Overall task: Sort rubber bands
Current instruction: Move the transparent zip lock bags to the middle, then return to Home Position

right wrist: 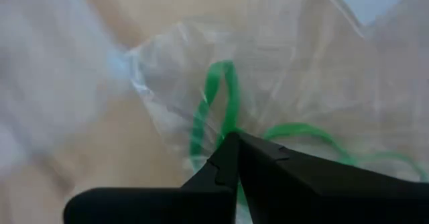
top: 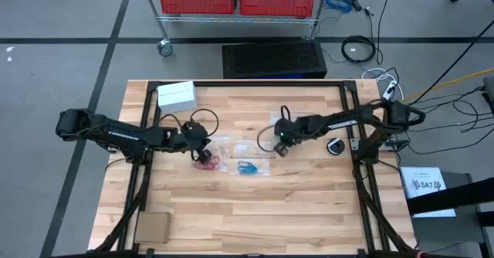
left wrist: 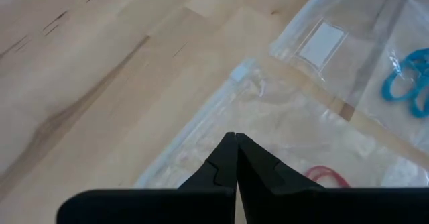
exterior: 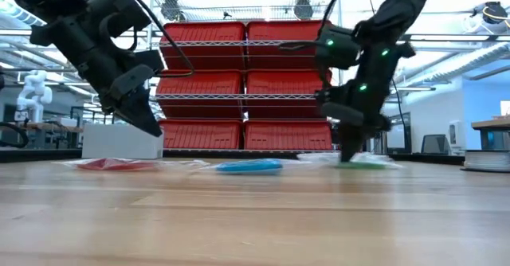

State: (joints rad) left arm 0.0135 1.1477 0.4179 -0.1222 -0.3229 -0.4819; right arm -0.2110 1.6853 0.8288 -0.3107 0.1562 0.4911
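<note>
Three clear bags lie flat on the wooden table. One holds red rubber bands, one holds blue rubber bands, and one holds green rubber bands. My left gripper is shut with nothing in it. It hangs clear above the far left corner of the red bands' bag. My right gripper is shut, and its tips are down at the green bands' bag. My right gripper comes steeply from above. Its shut fingertips meet the clear bag over the green bands, and the bag lies flat on the table. Whether film or a band is caught between the tips, I cannot tell.
A white box stands at the far left of the table. A brown pad lies at the near left corner, and a small black round thing lies at the right. Black cables loop by the arms. Bare wood stretches toward the near edge.
</note>
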